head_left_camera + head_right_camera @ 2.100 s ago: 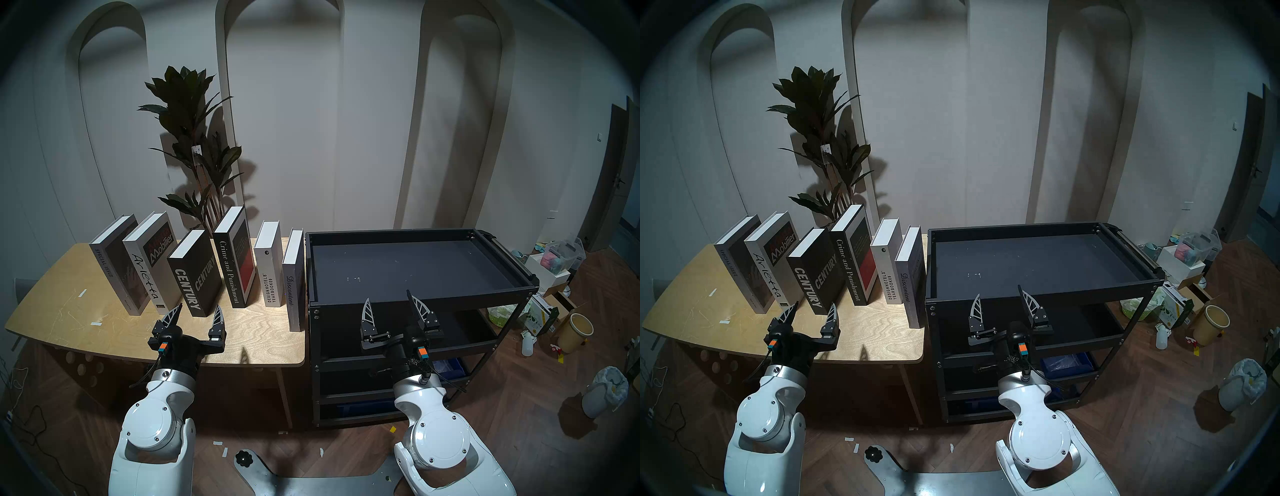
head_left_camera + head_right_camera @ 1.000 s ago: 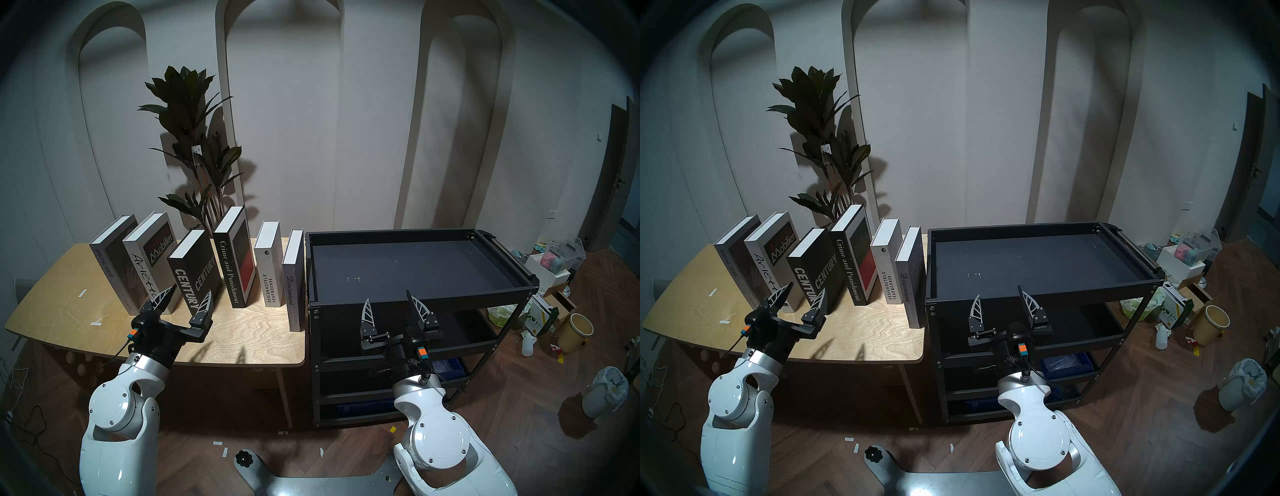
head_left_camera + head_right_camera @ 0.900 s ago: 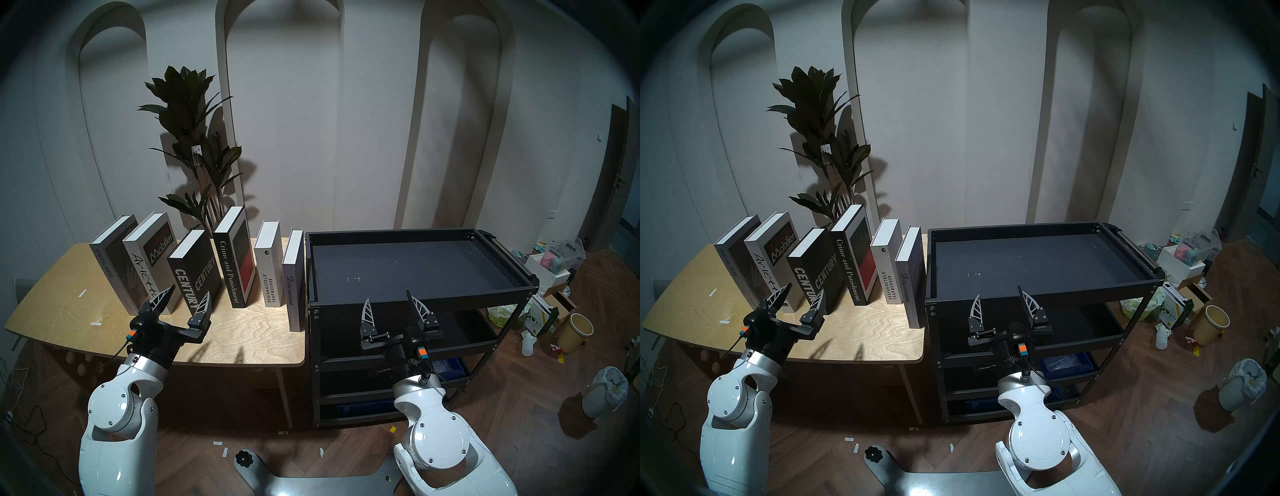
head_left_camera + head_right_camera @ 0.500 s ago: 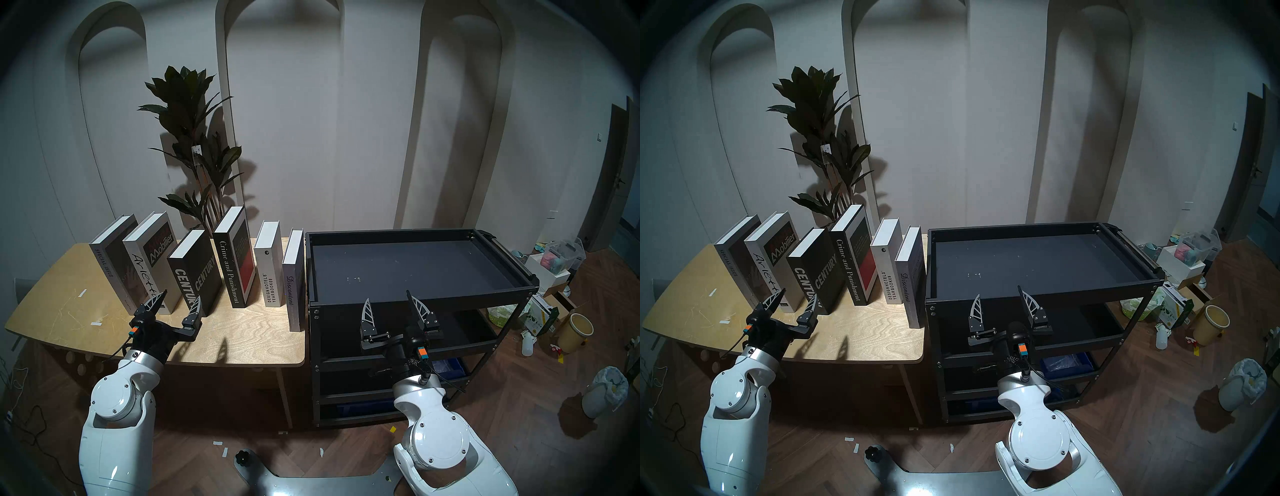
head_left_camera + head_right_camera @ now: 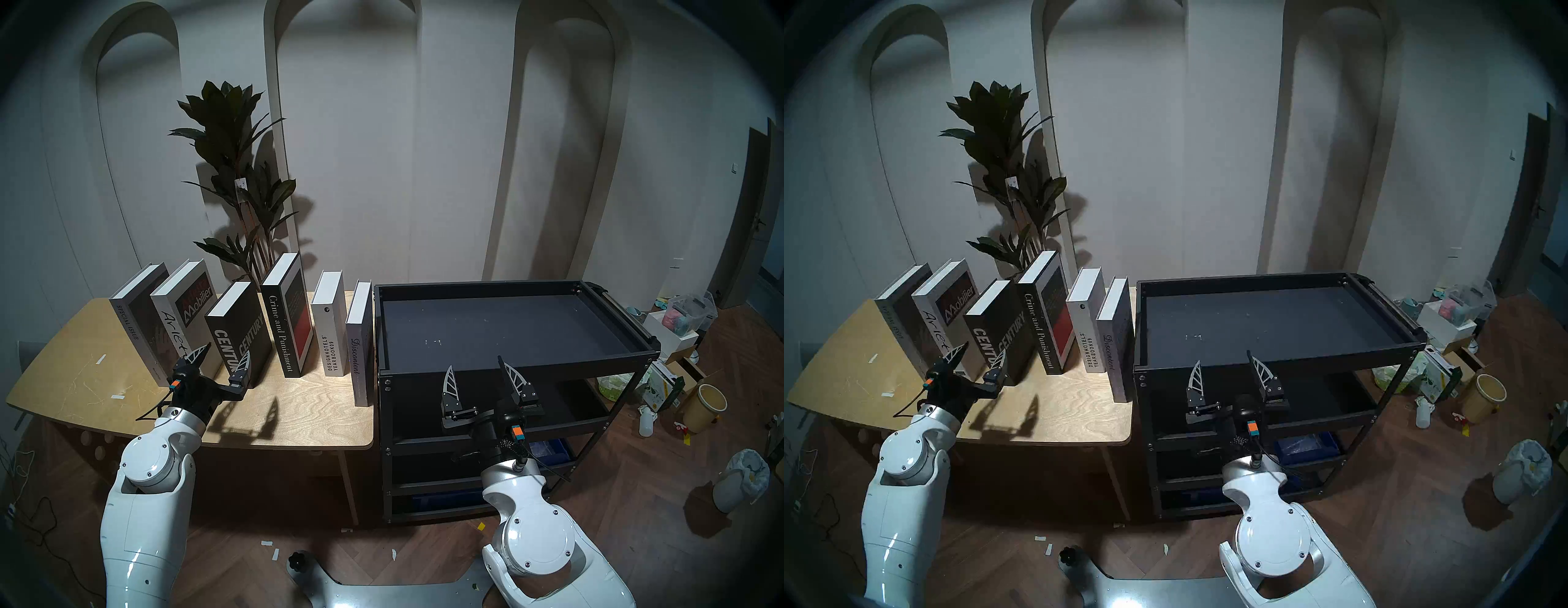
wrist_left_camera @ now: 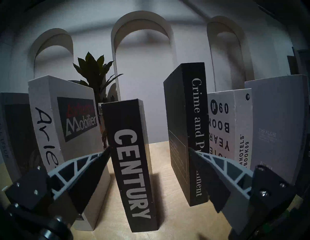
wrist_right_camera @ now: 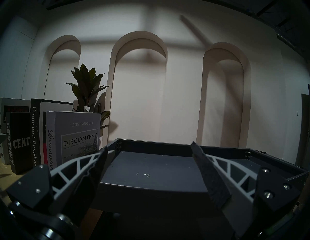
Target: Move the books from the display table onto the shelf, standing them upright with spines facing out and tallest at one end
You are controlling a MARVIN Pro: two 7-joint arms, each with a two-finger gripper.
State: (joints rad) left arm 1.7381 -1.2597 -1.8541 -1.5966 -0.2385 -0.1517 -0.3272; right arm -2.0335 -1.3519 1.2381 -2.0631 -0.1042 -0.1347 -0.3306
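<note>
Wooden display table [image 5: 305, 420], left gripper [image 5: 223, 356] level, jaws spread in front of CENTURY book [image 5: 231, 335], right gripper [image 5: 476, 368] jaws spread, empty

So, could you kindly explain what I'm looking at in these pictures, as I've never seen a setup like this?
It is a two-armed robot. Two wide pictures come from cameras on its head; the other two from a camera on each wrist. Six books stand upright on a wooden table, beside a black metal shelf with nothing on its top tray. The left gripper, open, points at the black book titled CENTURY, its fingers still short of the spine. The right gripper, also open, hangs before the shelf. Neither holds anything.
</note>
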